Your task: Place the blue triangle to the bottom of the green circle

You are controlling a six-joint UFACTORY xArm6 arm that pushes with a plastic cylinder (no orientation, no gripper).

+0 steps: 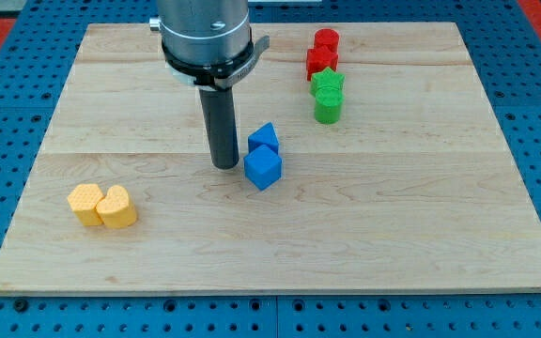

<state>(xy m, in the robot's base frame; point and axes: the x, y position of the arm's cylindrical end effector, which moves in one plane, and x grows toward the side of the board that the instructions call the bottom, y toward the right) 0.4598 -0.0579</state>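
The blue triangle (pixel 263 137) lies near the board's middle, touching a blue cube (pixel 263 168) just below it. The green circle (pixel 328 110) stands up and to the right, touching a green star (pixel 327 84) above it. My tip (pixel 224 165) rests on the board just left of the two blue blocks, a small gap from the cube.
Two red blocks (pixel 323 52) stand stacked in line above the green star near the view's top. Two yellow blocks (pixel 101 206) sit side by side at the lower left. The wooden board (pixel 421 225) lies on a blue perforated table.
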